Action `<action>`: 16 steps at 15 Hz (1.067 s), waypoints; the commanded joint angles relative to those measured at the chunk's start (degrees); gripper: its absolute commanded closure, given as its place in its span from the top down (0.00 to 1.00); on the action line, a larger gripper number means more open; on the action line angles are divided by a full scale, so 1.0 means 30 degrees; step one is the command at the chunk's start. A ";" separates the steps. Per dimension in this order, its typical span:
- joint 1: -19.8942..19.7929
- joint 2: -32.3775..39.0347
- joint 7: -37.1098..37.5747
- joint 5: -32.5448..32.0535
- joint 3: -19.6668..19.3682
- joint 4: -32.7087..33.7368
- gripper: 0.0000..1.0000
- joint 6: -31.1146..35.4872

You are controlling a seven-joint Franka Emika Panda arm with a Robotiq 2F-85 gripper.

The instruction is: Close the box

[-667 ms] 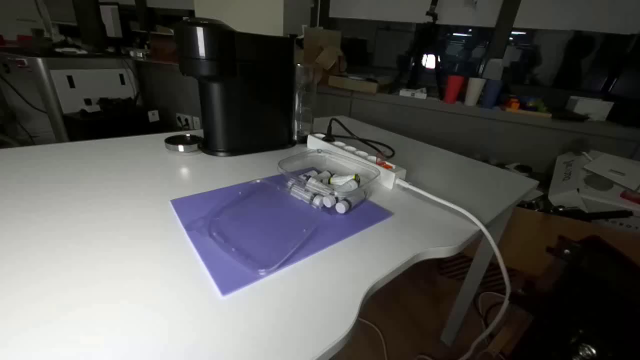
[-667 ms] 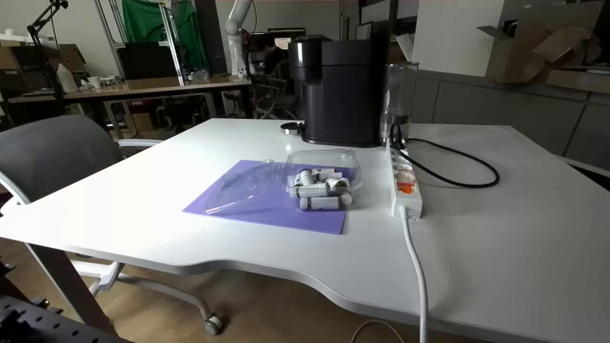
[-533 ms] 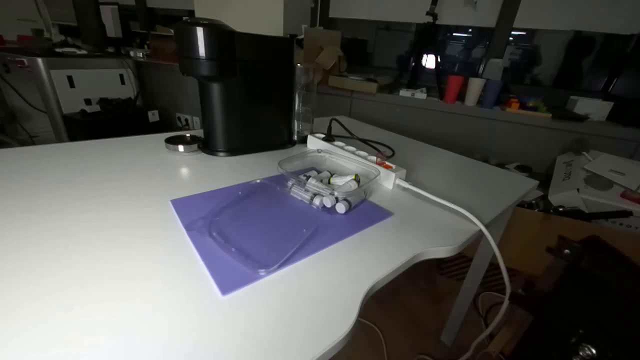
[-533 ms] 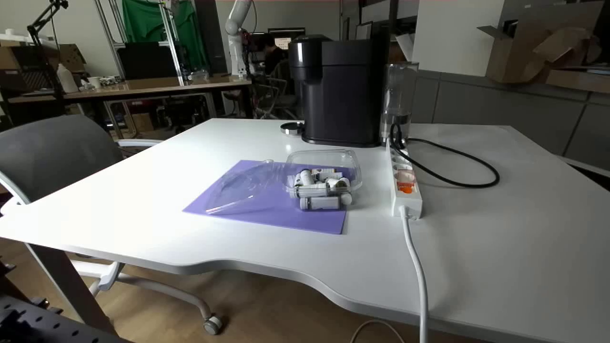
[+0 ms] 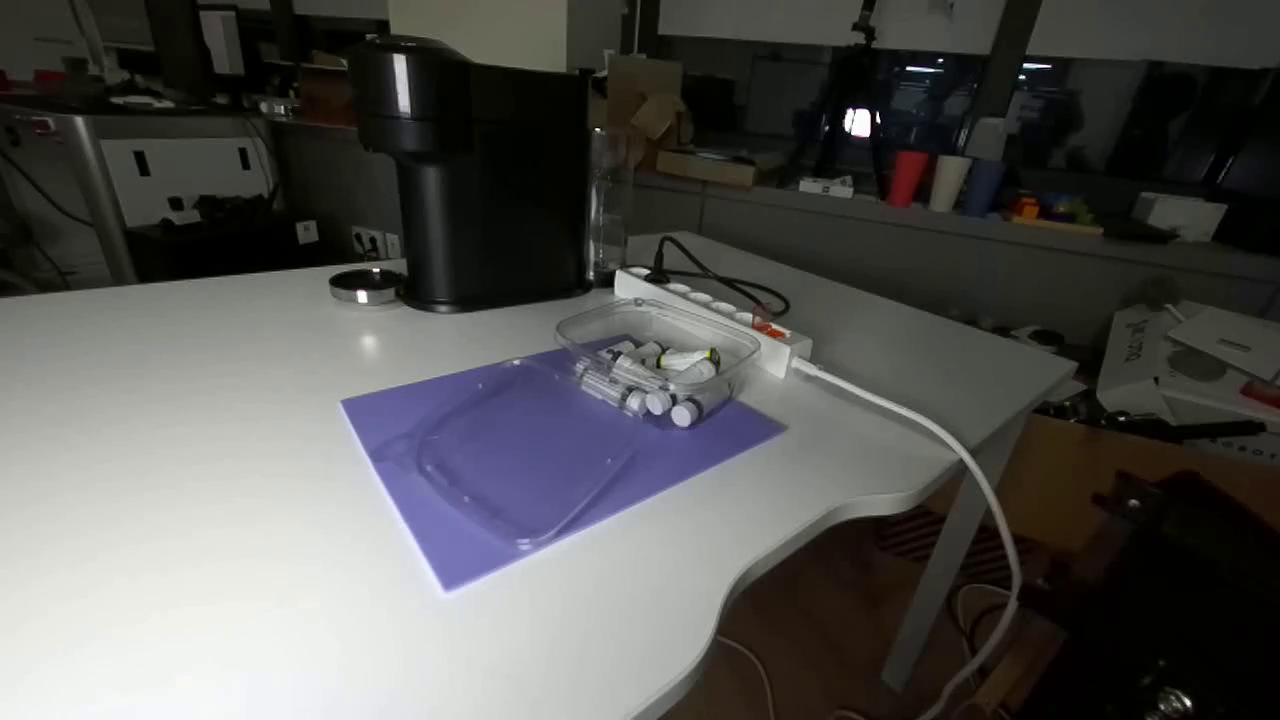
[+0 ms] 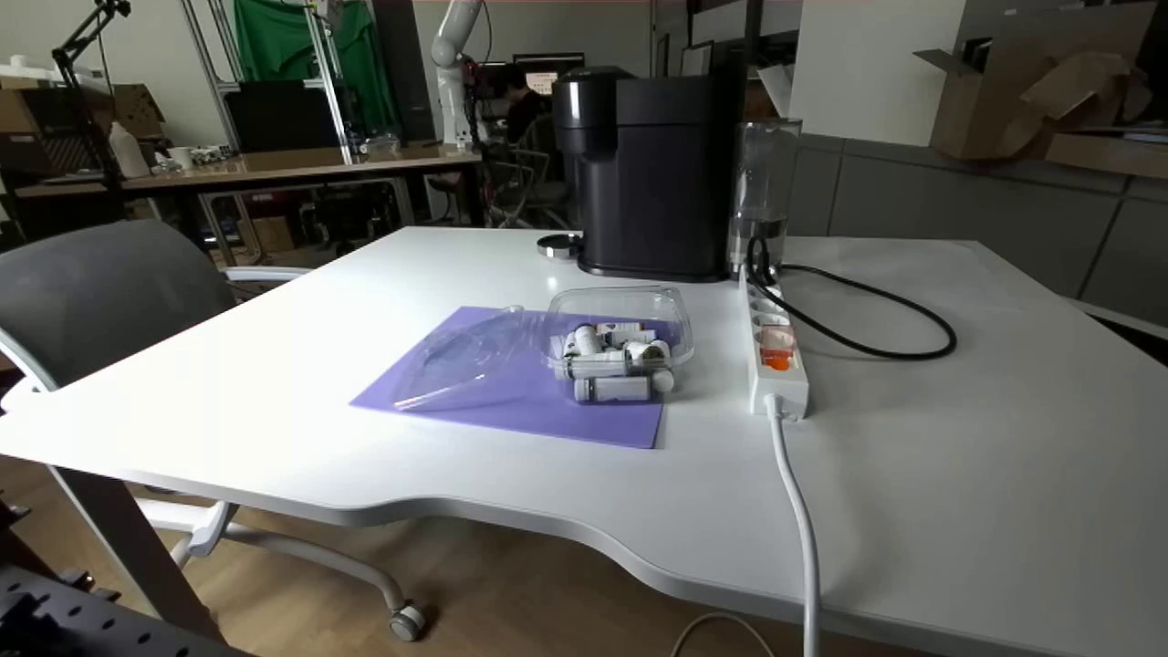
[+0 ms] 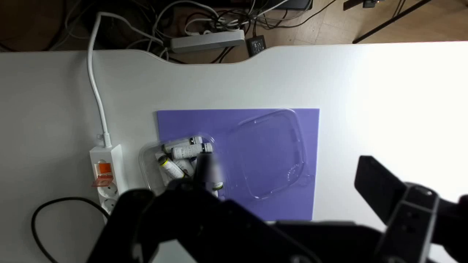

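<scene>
The clear plastic box [image 5: 740, 372] is open on a purple mat. It also shows in an exterior view [image 6: 616, 299] and in the wrist view [image 7: 147, 164]. Several whitish cylinders [image 5: 640, 375] lie in it. Its transparent lid [image 5: 530, 460] is folded out beside it over the mat, and shows in the wrist view [image 7: 272, 157]. In an exterior view the lid [image 6: 461, 360] looks slightly tilted. My gripper [image 7: 285, 162] is open and empty, fingers wide apart. In the wrist view its left finger covers part of the box and cylinders. The gripper is out of both exterior views.
The purple mat [image 5: 400, 440] lies on a white table [image 5: 200, 480]. A white power strip [image 6: 776, 365] with a white cable [image 6: 798, 511] and a black cord [image 6: 876, 297] stands beside the box. A tall black appliance [image 5: 500, 190] and a round metal dish [image 5: 366, 290] stand behind.
</scene>
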 commanded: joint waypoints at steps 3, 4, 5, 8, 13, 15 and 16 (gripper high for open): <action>0.0026 0.0008 0.0017 -0.0012 -0.0018 0.0036 1.00 -0.0043; 0.0026 0.0008 0.0017 -0.0012 -0.0018 0.0036 1.00 -0.0043; 0.0026 0.0008 0.0017 -0.0012 -0.0017 0.0036 1.00 -0.0043; -0.0350 0.0027 0.0814 -0.0661 0.0336 0.0057 1.00 0.1524; -0.1439 0.2736 0.1856 -0.2533 0.0584 0.0597 1.00 0.5827; -0.1740 0.4498 0.2218 -0.3578 0.0882 0.1055 1.00 0.6463; -0.1749 0.5336 0.2267 -0.4039 0.1006 0.1280 1.00 0.6568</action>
